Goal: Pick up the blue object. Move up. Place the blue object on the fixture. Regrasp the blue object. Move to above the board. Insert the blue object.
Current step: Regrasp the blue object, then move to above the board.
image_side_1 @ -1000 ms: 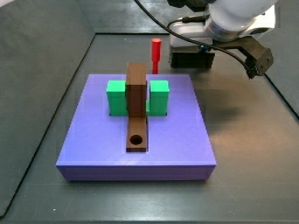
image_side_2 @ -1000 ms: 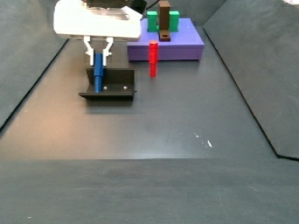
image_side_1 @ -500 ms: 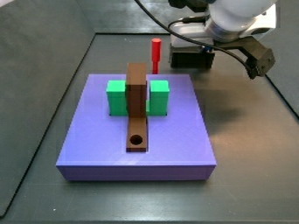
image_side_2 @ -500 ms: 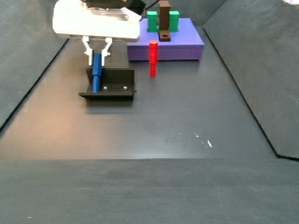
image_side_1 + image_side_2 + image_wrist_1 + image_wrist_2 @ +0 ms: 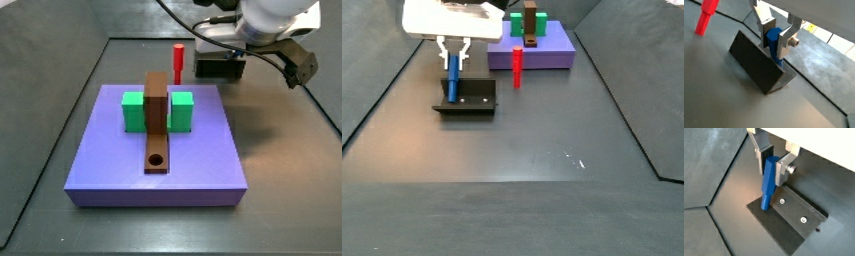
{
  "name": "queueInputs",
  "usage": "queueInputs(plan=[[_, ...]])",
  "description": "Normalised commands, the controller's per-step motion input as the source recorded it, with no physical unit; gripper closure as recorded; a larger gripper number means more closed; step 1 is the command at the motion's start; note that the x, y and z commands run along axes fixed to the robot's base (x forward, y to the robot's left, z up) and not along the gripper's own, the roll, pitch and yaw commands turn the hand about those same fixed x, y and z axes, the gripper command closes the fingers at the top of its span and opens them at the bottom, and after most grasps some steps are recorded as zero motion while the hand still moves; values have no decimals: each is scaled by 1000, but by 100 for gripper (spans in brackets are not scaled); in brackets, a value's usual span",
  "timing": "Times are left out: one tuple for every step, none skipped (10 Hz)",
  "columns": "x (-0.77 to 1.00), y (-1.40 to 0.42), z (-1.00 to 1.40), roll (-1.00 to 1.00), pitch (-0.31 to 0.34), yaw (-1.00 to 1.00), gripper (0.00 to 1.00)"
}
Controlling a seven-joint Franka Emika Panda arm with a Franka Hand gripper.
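In a side view the gripper (image 5: 454,50) sits at upper left, pinching the top of the blue peg (image 5: 454,76), which hangs upright with its foot just above the fixture (image 5: 466,101). In another side view the fixture (image 5: 221,67) is half hidden behind the arm. One red peg (image 5: 517,65) stands on the table; two green blocks (image 5: 136,111) and one brown board (image 5: 158,121) stand on the matte purple platform (image 5: 120,165).

Claw (image 5: 454,52) rose slightly over the last second; blue peg (image 5: 454,78) came up with it above the fixture (image 5: 466,98).
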Motion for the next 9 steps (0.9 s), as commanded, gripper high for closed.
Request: queueInputs(plan=[[0,0,0,0,0,0,100],[0,0,1400,0,0,0,100],[-8,0,1400,12,4,110,100],[-55,3,1400,-67,-19,94,100],[-49,4,1400,-41,-29,56,100],[-41,-18,1400,-16,-7,34,100],[-41,-14,1400,-21,-6,15,100],[-30,5,1400,-25,2,5,100],[-1,-25,630,-11,31,-11,100]])
